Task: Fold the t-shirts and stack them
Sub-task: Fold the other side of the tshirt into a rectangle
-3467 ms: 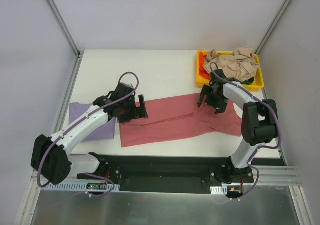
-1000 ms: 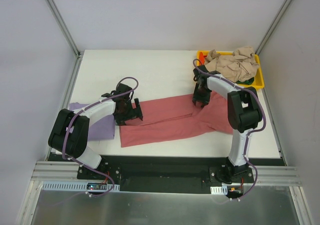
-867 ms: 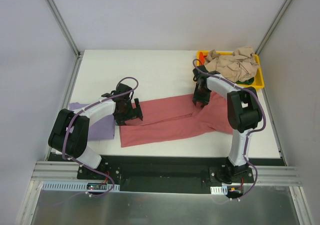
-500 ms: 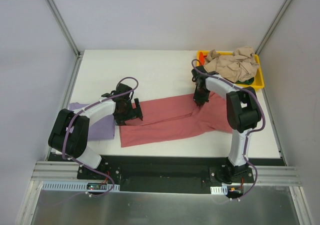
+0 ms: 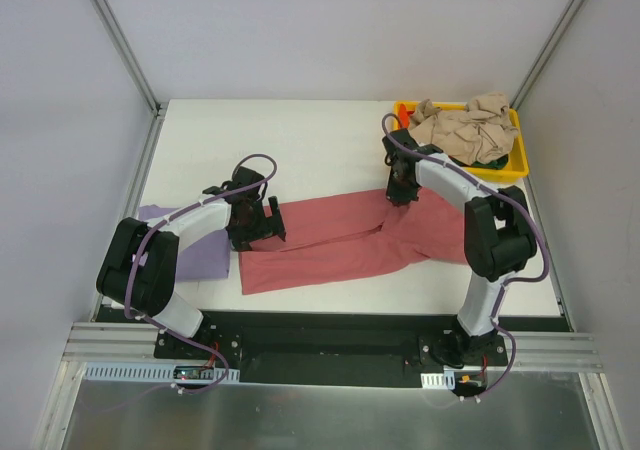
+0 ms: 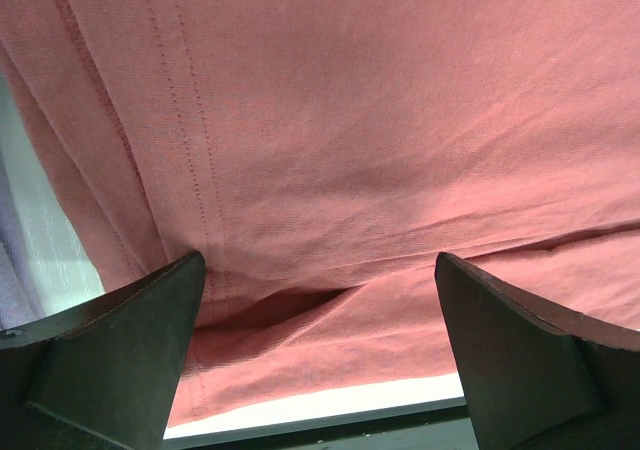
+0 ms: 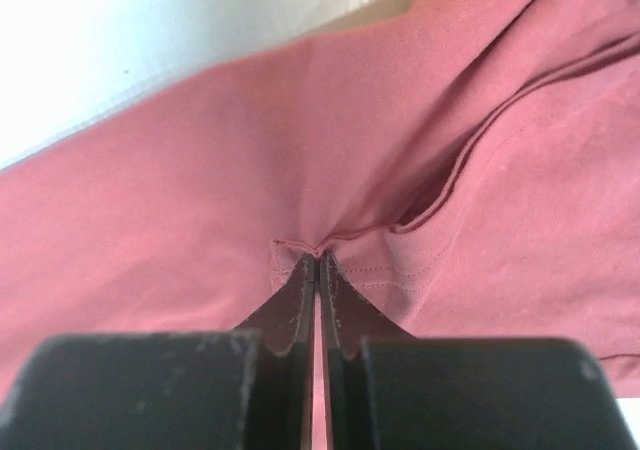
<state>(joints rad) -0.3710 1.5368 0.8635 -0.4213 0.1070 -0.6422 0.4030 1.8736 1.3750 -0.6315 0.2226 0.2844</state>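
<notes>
A large dusty red-pink t-shirt [image 5: 340,238] lies spread across the near middle of the table. My right gripper [image 5: 398,192] is at its far edge, left of the collar, and is shut on a pinch of the hem [image 7: 318,255]. My left gripper [image 5: 262,220] hovers wide open over the shirt's left end, its fingers [image 6: 120,350] on either side of a fold with nothing between them. A folded lavender t-shirt [image 5: 200,255] lies flat at the left. Crumpled beige t-shirts [image 5: 462,128] are piled in the tray.
The yellow tray [image 5: 408,158] stands at the far right corner, close behind my right gripper, with red and dark cloth showing under the beige pile. The white table [image 5: 300,140] runs to metal frame posts at both sides.
My right gripper has shut on the red-pink shirt's far hem and edged slightly further back, its elbow swinging out to the right. The left arm has stayed still over the last second.
</notes>
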